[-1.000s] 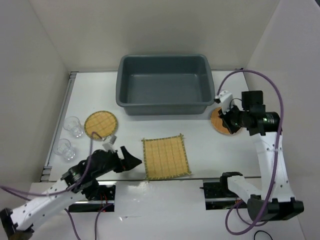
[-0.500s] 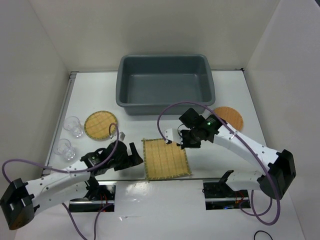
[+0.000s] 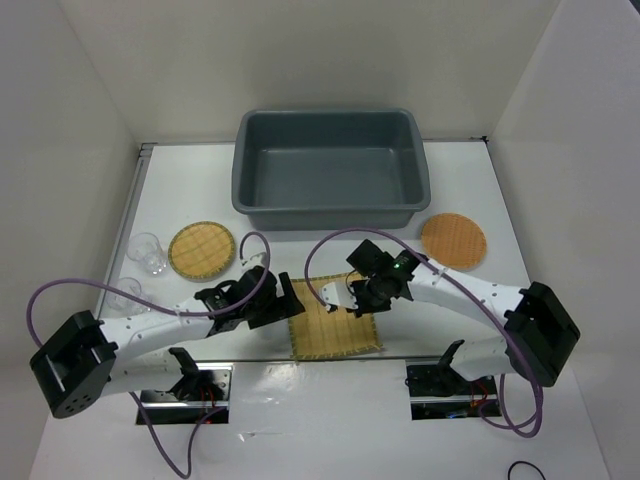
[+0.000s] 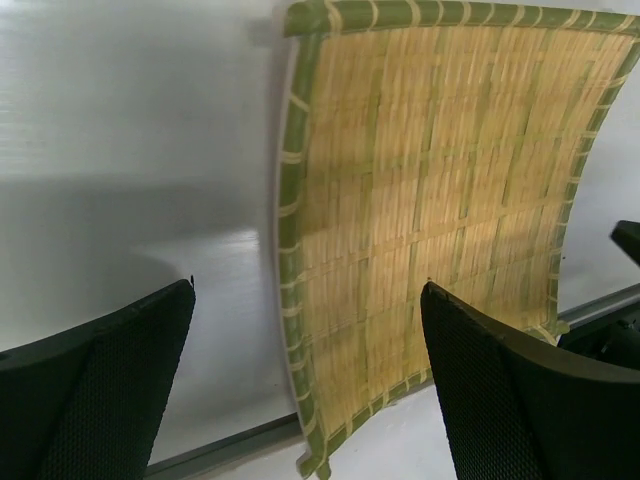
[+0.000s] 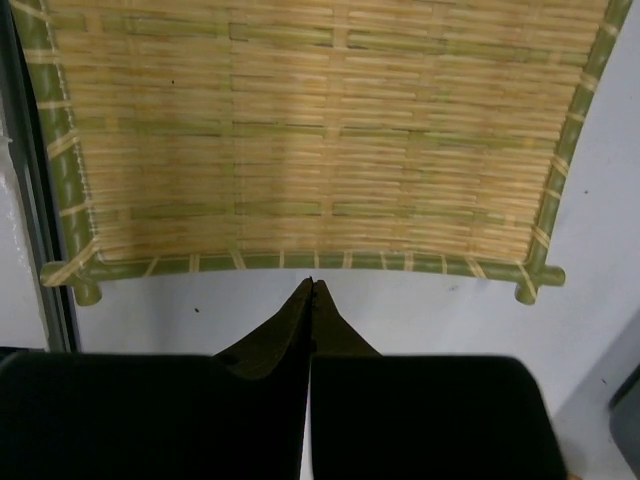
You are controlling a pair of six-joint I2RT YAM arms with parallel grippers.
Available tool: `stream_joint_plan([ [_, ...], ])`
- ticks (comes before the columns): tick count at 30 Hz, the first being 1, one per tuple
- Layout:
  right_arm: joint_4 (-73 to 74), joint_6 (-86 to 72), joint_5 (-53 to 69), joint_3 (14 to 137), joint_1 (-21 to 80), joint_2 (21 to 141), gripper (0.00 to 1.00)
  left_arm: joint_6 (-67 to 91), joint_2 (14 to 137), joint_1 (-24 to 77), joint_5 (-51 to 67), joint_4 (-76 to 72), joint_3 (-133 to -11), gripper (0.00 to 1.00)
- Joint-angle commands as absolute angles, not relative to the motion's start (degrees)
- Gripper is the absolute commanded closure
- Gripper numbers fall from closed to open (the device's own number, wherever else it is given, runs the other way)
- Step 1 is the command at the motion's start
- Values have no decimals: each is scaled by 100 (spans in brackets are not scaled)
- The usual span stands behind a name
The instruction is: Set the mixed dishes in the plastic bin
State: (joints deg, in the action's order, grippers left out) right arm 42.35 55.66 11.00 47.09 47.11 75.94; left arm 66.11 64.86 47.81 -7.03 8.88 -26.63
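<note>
Nothing is in yet, by my reading. At nine o'clock a clear cup (image 3: 147,250) and a second cup (image 3: 125,293) stand on the bench (image 3: 290,250), and a woven plate (image 3: 202,248) lies just to their right, near ten. Next comes the left pincer (image 4: 308,290), spread wide and empty, its fingers straddling the left border of the yellow mat (image 3: 335,330), which lies flat at six o'clock with neither arm gripping it. At twelve the grey bin (image 3: 330,165) shows a bare floor. The right pincer (image 5: 313,285) is pressed fully shut on nothing, its tip just off another border of the mat. The second plate (image 3: 453,240) lies at two o'clock, close beside the right arm. All five dishes are left to move, and the mat looks likely to go first.
</note>
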Motion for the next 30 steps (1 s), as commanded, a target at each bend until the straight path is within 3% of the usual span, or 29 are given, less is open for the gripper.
stream_joint_plan([
  [1,3753,5670,1458,4589,4764,7611,100,6619,6724,4764,-519,589,-2865,0],
  [8,3647,5713,1441,4280,4764,8129,100,6618,6785,4764,-519,501,-2865,0],
  [16,3709,5344,1635,4939,4764,9526,100,6732,6557,4764,-413,501,-2752,0],
  [30,3480,4922,1802,5001,4764,9791,100,7049,6134,4764,53,-606,-2039,1],
])
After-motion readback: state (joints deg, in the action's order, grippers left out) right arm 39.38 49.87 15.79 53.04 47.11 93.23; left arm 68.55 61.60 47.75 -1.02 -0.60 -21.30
